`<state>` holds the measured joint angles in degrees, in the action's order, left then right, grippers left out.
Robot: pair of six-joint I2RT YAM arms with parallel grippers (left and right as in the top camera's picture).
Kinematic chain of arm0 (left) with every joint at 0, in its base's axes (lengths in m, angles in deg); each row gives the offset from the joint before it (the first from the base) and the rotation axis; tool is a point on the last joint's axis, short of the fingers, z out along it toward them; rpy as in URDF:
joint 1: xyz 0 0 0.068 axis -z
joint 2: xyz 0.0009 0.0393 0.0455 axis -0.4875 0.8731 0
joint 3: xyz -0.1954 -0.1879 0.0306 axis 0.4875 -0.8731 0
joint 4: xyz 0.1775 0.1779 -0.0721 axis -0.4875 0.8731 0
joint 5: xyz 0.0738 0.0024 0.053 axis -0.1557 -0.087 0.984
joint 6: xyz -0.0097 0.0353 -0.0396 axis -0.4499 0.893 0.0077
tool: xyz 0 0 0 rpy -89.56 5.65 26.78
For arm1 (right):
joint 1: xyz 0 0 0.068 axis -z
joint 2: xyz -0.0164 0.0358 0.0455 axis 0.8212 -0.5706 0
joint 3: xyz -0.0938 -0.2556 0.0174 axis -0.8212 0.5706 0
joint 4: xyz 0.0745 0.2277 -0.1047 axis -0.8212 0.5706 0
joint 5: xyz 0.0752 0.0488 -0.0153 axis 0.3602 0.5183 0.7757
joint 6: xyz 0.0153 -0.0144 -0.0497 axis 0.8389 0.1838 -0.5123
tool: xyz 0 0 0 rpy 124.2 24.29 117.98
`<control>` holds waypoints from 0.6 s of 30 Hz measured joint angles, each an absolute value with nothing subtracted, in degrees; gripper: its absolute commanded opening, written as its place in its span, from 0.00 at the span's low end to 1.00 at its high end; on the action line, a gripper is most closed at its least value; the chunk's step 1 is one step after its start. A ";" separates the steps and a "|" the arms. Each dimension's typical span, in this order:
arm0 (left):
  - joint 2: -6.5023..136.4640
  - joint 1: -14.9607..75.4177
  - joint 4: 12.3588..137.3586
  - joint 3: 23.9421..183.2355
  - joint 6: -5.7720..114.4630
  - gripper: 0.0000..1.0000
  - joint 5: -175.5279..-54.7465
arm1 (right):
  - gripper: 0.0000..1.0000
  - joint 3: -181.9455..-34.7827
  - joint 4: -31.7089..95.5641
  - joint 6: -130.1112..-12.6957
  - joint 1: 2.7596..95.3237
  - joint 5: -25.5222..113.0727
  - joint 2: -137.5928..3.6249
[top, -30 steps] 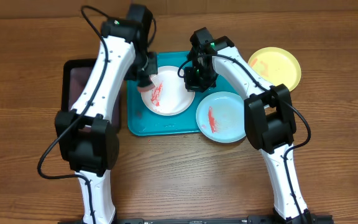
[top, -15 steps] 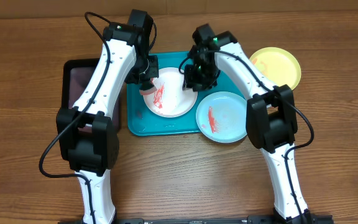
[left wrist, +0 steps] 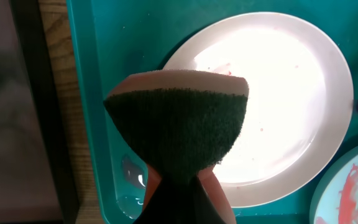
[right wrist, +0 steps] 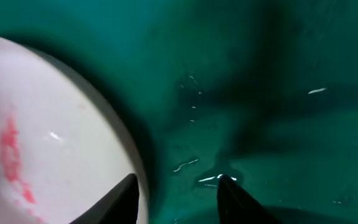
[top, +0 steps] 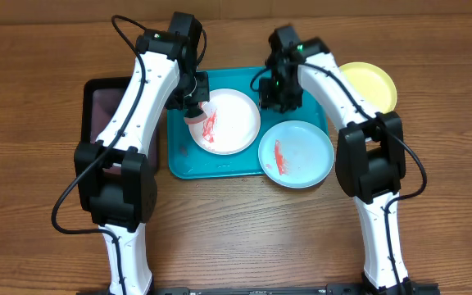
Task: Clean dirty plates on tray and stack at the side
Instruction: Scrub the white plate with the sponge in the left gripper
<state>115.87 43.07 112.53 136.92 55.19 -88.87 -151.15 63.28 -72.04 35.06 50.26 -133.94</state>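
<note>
We see the turquoise rectangular plastic tray (top: 179,160) lying flat, long axis crosswise on the brown wooden desk (top: 236,229), with the red-smeared round white plate (top: 232,123) under our left end effector (top: 193,111), which pinches a green-faced pink sponge (left wrist: 179,130), and just left of our right end effector (right wrist: 178,186), fingers apart and empty.

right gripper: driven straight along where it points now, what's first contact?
Most likely the bare tray floor: the right gripper points down at wet turquoise just beside the white plate. One fingertip sits close to the plate's rim and might clip it; depth is unclear.
</note>
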 measured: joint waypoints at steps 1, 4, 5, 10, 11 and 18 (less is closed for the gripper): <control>115.87 43.07 112.49 136.92 55.19 0.04 -88.87 | 0.39 -149.82 62.39 -72.04 34.85 50.21 -133.94; 115.87 43.07 112.33 136.92 55.19 0.04 -88.89 | 0.37 -148.22 60.55 -71.86 34.34 51.02 -133.57; 115.87 43.07 112.33 136.92 55.19 0.04 -88.89 | 0.37 -148.09 59.89 -71.86 34.08 50.96 -133.42; 115.87 43.07 112.22 136.92 55.19 0.04 -88.97 | 0.24 -147.72 58.54 -71.82 33.27 51.39 -133.40; 115.87 43.07 112.11 136.92 55.19 0.04 -89.00 | 0.17 -147.61 58.36 -71.80 33.10 51.46 -133.40; 115.87 43.07 111.15 136.86 55.19 0.04 -89.02 | 0.04 -147.06 57.03 -68.37 32.29 52.05 -133.40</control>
